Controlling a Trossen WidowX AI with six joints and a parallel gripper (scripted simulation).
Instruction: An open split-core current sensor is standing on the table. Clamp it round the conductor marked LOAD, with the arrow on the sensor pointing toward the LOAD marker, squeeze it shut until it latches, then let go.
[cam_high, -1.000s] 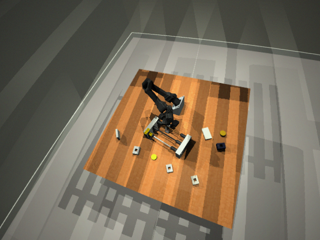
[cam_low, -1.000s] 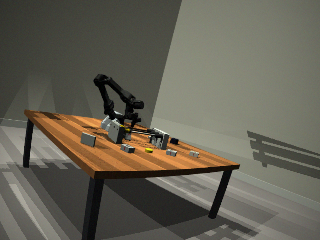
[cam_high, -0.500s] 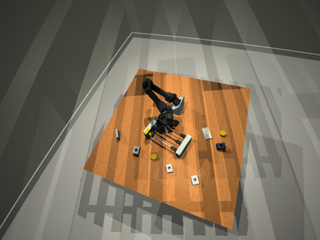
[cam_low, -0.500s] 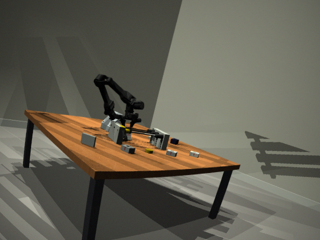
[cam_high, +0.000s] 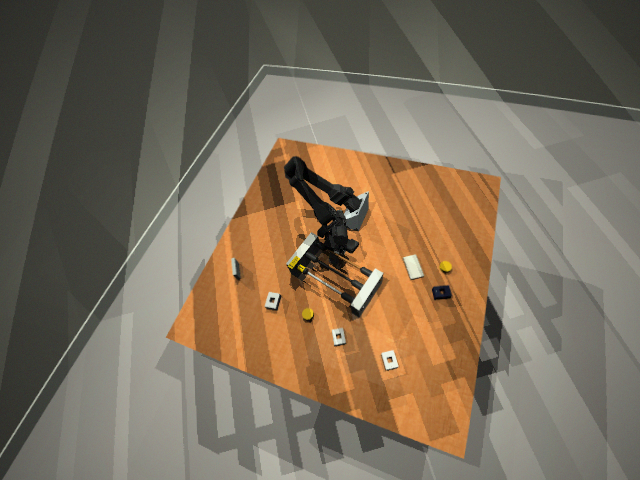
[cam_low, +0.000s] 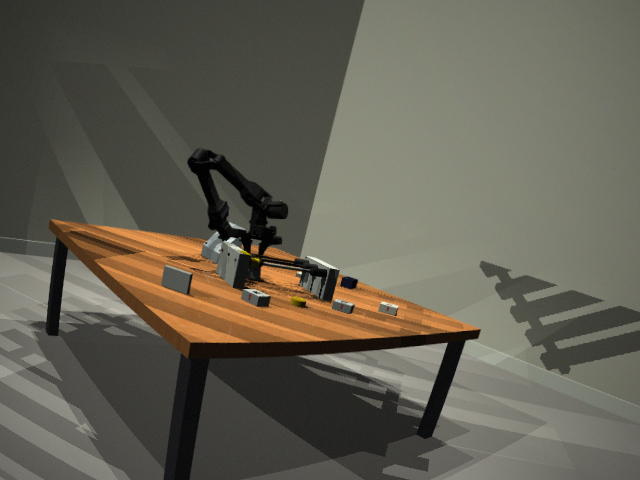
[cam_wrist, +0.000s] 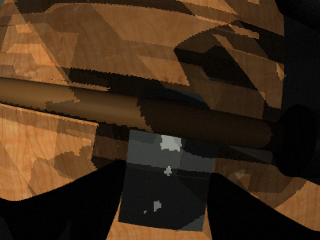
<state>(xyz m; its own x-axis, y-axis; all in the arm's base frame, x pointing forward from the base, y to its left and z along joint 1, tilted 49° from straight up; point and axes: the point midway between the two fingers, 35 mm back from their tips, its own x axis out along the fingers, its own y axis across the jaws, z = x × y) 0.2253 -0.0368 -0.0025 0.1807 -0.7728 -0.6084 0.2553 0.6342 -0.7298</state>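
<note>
My gripper (cam_wrist: 167, 176) (cam_high: 336, 249) (cam_low: 256, 249) is lowered onto the conductor rack and is shut on the grey split-core sensor (cam_wrist: 167, 190). In the wrist view the sensor sits between my two dark fingers, and a brown conductor rod (cam_wrist: 100, 103) runs across right at its top edge. I cannot tell whether the sensor's jaws are latched, and its arrow is not visible. The rack has a white end block with a yellow label (cam_high: 301, 255) (cam_low: 232, 264) and a second white end block (cam_high: 368, 291) (cam_low: 323, 281). Dark conductors (cam_high: 330, 286) run between the blocks.
Several small white square blocks lie in front of the rack, such as one (cam_high: 272, 300) and another (cam_high: 389, 360). There are two yellow discs (cam_high: 307, 313) (cam_high: 445, 266), a dark blue block (cam_high: 438, 292) and two grey plates (cam_high: 235, 268) (cam_high: 413, 266). The arm's base (cam_high: 359, 211) stands behind the rack.
</note>
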